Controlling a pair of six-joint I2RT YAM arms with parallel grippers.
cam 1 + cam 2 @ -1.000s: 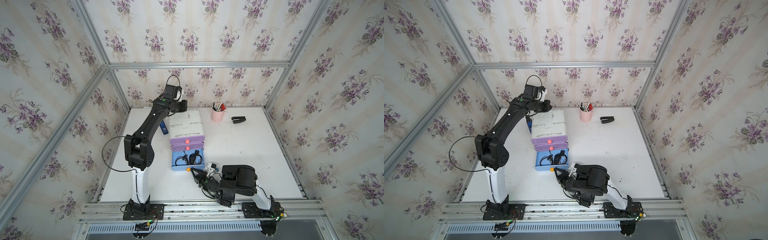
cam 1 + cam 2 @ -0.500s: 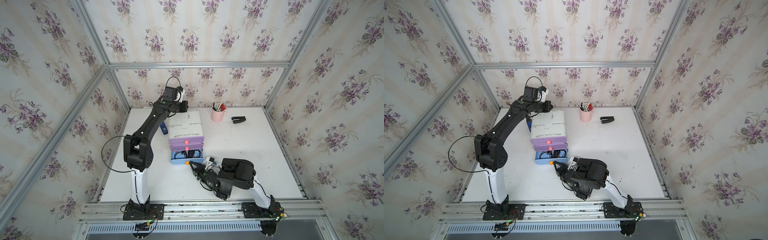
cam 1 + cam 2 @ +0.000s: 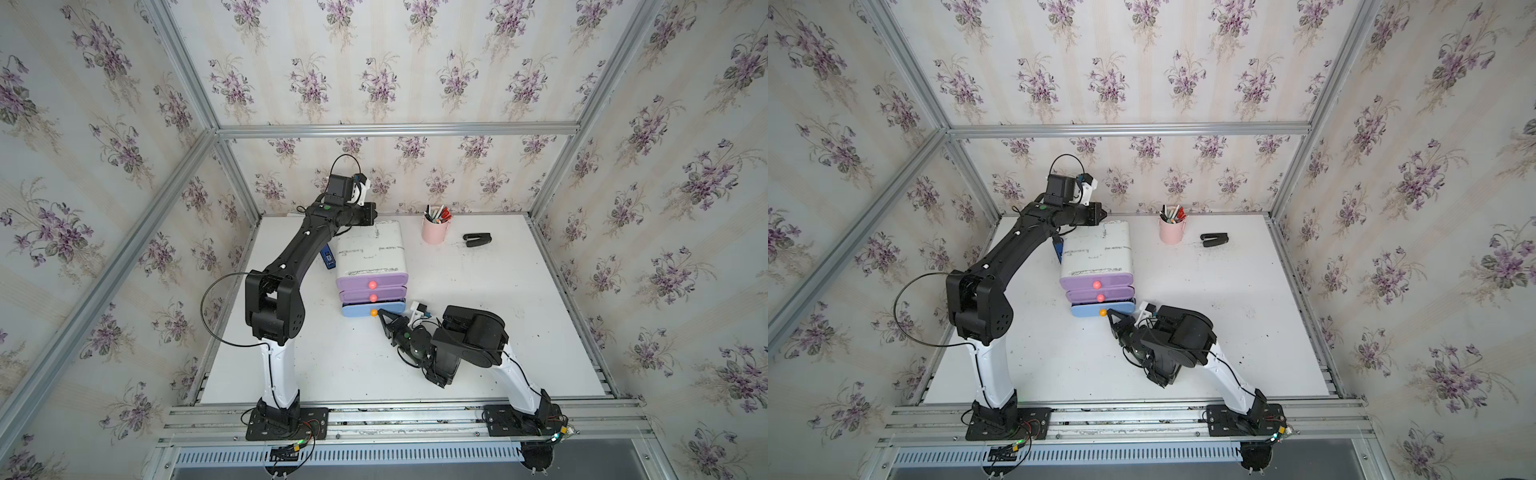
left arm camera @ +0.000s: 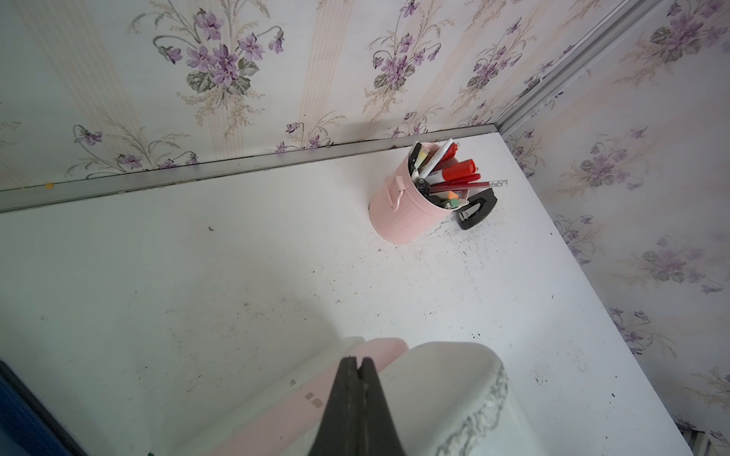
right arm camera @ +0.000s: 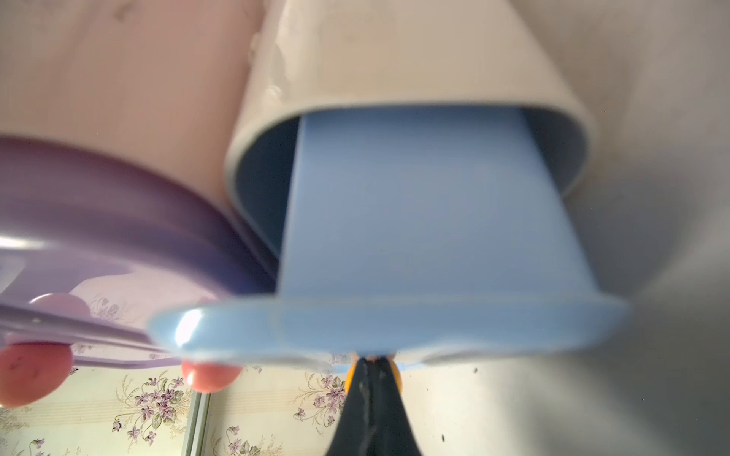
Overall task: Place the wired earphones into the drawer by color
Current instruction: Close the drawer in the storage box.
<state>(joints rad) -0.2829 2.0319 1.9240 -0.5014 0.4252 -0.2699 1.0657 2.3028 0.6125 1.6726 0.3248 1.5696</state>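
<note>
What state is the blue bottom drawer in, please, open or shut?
Almost shut: the blue drawer sticks slightly out of the cabinet; the right wrist view shows its body exposed.

The left arm (image 3: pixel 291 266) extends from its near-left base to the far side, with the wrist turned right. The left gripper (image 3: pixel 374 215) has its jaws pressed together. The right arm (image 3: pixel 469 336) is folded low, with the wrist pointing far-left. The right gripper (image 3: pixel 380 313) is fully closed.

Glossy plastic drawers (image 3: pixel 353 296), matt tabletop (image 3: pixel 332 365)
</note>
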